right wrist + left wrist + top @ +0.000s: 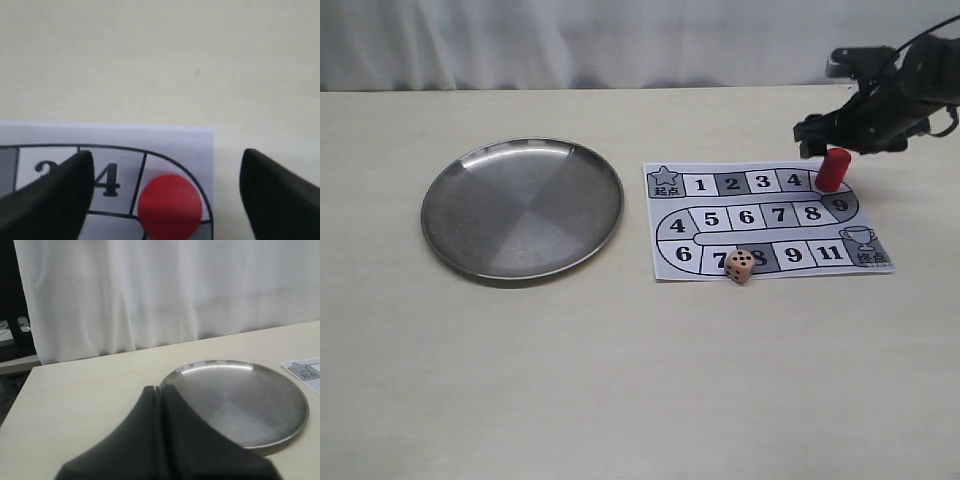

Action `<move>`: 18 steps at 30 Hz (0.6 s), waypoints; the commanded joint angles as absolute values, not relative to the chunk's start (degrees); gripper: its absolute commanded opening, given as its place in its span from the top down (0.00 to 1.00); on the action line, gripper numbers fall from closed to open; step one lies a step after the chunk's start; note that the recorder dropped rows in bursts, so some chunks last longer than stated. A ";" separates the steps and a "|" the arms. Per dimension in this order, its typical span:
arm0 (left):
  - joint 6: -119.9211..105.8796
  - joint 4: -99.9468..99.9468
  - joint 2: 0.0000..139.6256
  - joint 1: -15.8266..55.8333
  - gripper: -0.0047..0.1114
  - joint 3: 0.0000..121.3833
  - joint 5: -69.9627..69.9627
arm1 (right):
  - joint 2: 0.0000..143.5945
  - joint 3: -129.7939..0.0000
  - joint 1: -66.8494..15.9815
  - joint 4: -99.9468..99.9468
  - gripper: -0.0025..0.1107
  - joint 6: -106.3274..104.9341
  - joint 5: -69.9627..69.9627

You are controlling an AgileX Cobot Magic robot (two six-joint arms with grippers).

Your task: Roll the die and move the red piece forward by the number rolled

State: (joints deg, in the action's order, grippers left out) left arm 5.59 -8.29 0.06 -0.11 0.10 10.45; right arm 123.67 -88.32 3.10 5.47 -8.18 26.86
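Note:
The red piece (pixel 833 169) stands upright on the paper game board (pixel 765 222), on the square just past the 4. My right gripper (pixel 820 140) hovers just above it, open; in the right wrist view the red piece (pixel 170 206) shows between the two spread fingers (pixel 55 192) without touching either. The die (pixel 741 265) rests on the board's front edge near squares 7 and 8, black pips showing. My left gripper (pixel 161 389) is shut on nothing, held nearly level, well back in front of the steel plate (pixel 240 400).
The round steel plate (pixel 522 207) lies left of the board with nothing in it. A white curtain hangs behind the table's far edge. Bare tabletop runs along the front.

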 commanded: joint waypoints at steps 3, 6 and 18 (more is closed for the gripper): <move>5.64 -8.29 0.00 0.03 0.96 0.00 9.93 | 108.77 -87.37 3.28 5.53 0.81 -10.26 26.42; 5.64 -8.29 0.00 0.03 0.96 0.00 9.93 | 100.53 -83.35 3.28 5.76 0.94 -9.98 23.78; 5.64 -8.29 0.00 0.03 0.96 0.00 9.93 | 64.20 -47.77 3.15 5.76 0.94 -8.02 -1.06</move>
